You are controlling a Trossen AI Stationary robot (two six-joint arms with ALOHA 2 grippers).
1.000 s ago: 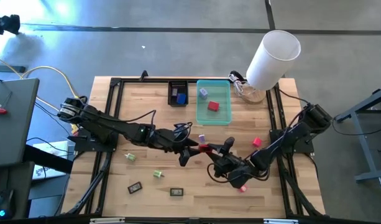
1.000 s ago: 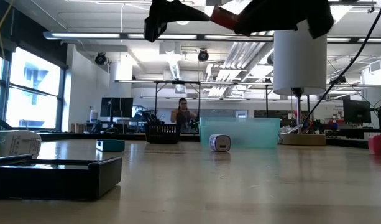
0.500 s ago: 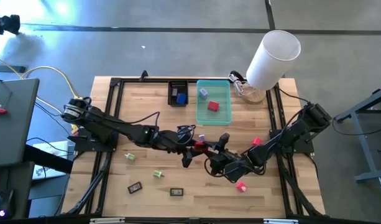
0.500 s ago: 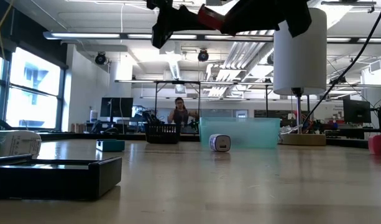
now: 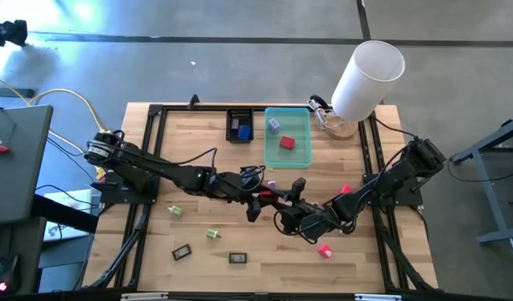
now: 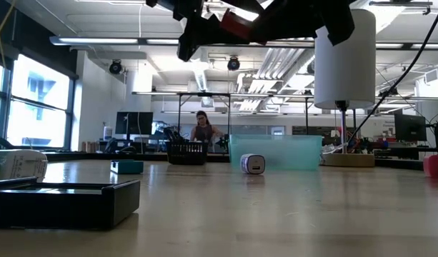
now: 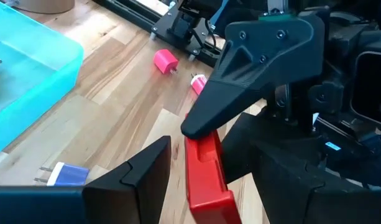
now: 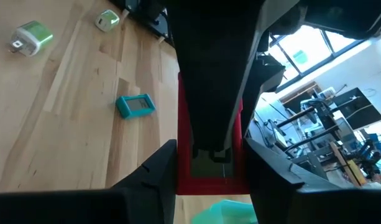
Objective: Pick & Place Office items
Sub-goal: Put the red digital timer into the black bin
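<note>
A small red block (image 5: pixel 273 198) is high above the table's middle, between both grippers; it also shows in the low view (image 6: pixel 233 17). My left gripper (image 5: pixel 262 201) comes from the left and is slightly open. Its fingers stand on either side of the block's broad faces (image 7: pixel 206 174), and a strip of table shows between one finger (image 7: pixel 140 180) and the block. My right gripper (image 5: pixel 288 202) comes from the right and is shut on the block (image 8: pixel 209 185). Other small pieces lie on the table. My left gripper has one finger clear of the red block by a narrow gap. I cannot tell whether its other finger touches the block. My right gripper pinches the block's two narrow edges (image 8: pixel 183 168) between its two fingers. It comes level from the table's right side. The block is lifted clear, well above the table.
The teal tray (image 5: pixel 269 150) with two pieces and the black tray (image 5: pixel 239 125) stand at the far middle. A white cylinder (image 5: pixel 369 75) stands at the far right. Loose pieces lie around: purple (image 5: pixel 271 186), red (image 5: pixel 346 191), pink (image 5: pixel 325 249), green (image 5: pixel 175 211), black (image 5: pixel 182 251).
My right gripper has barely moved, still at the red block and beside my left gripper. My left gripper has edged a little toward the right. The block has stayed high above the table's middle.
</note>
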